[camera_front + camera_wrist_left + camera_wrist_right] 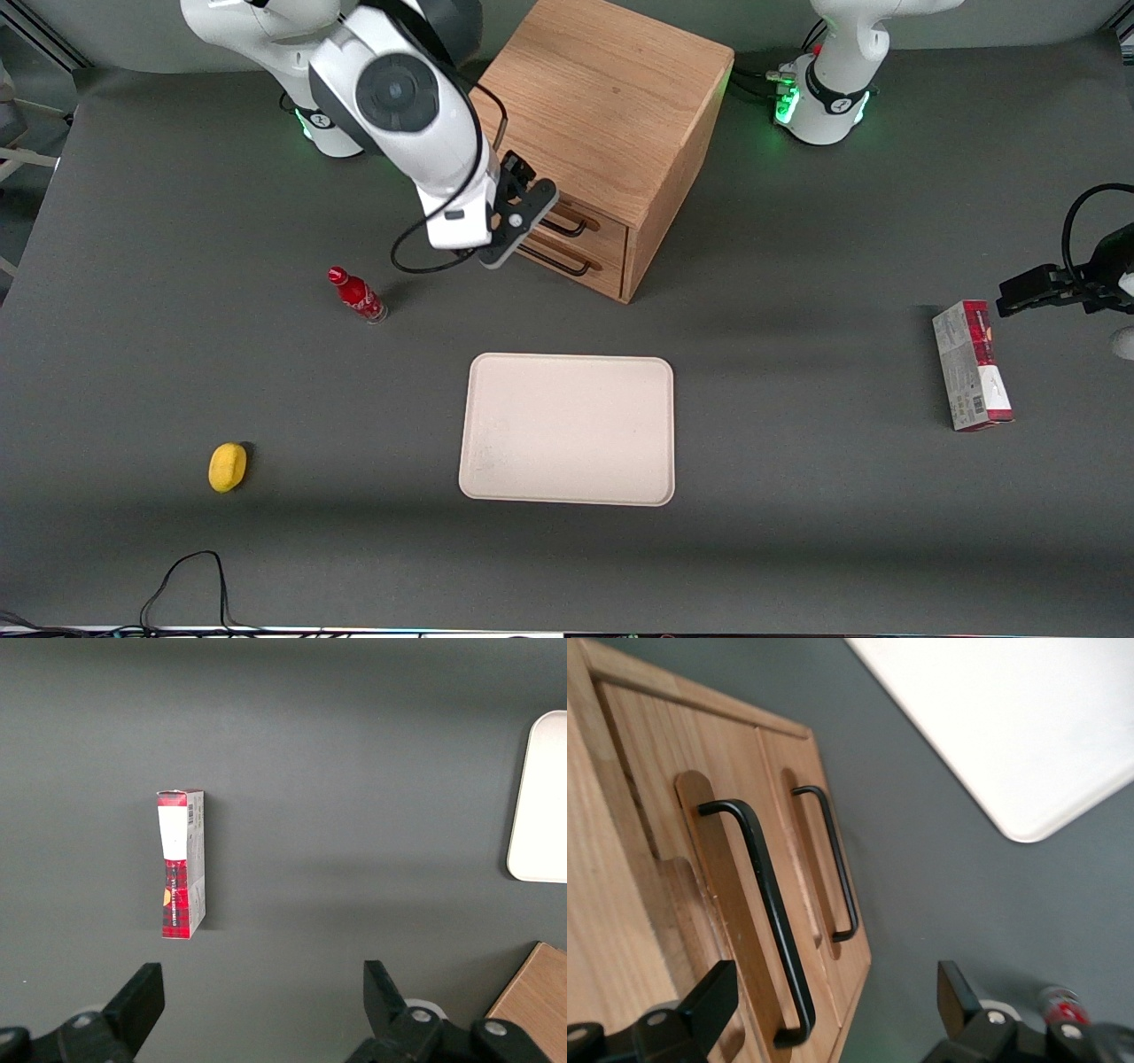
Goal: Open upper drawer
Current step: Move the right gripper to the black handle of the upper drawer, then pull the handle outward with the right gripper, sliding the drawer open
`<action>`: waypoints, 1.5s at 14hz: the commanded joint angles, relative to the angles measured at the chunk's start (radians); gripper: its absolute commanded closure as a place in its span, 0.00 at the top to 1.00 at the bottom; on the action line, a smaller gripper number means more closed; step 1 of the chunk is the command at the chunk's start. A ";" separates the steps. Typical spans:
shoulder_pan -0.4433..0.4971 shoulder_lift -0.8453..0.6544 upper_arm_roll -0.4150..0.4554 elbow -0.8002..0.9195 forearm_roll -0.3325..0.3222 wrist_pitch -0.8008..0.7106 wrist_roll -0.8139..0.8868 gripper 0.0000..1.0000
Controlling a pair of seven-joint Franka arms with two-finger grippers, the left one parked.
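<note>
Grey matting covers the bench (797,549), where an oak cabinet (611,106) stands at the top centre of the front frame. A cream tray (567,430) lies in the middle of the frame, nearer the camera. The upper drawer (592,221) sits shut beneath the cabinet top, its black wire handle (766,904) untouched. The hand (523,213) hangs just in front of the drawer fronts, fingers (700,1005) spread apart and gripping nothing. A red carton (972,365) lies at mid-right, a red bottle (357,295) stands left of centre, and a yellow object (228,467) rests at lower left.
</note>
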 commanded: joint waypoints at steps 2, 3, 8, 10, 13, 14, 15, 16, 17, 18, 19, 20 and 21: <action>-0.009 0.047 0.015 -0.016 0.040 0.002 -0.053 1.00; -0.007 0.051 0.015 -0.029 0.041 0.013 -0.053 1.00; -0.001 0.065 0.016 -0.121 0.040 0.136 -0.054 1.00; -0.001 0.081 0.015 -0.110 0.028 0.142 -0.073 1.00; -0.010 0.097 -0.008 -0.059 0.018 0.139 -0.174 1.00; -0.010 0.110 -0.040 -0.037 0.002 0.139 -0.194 1.00; -0.010 0.122 -0.056 -0.015 -0.017 0.139 -0.214 1.00; -0.010 0.133 -0.071 0.011 -0.046 0.139 -0.235 1.00; -0.010 0.148 -0.096 0.037 -0.078 0.139 -0.254 1.00; -0.010 0.163 -0.112 0.066 -0.115 0.139 -0.269 1.00; -0.010 0.180 -0.125 0.100 -0.146 0.139 -0.286 1.00; -0.010 0.196 -0.134 0.140 -0.170 0.139 -0.313 1.00; -0.010 0.200 -0.136 0.172 -0.187 0.130 -0.317 1.00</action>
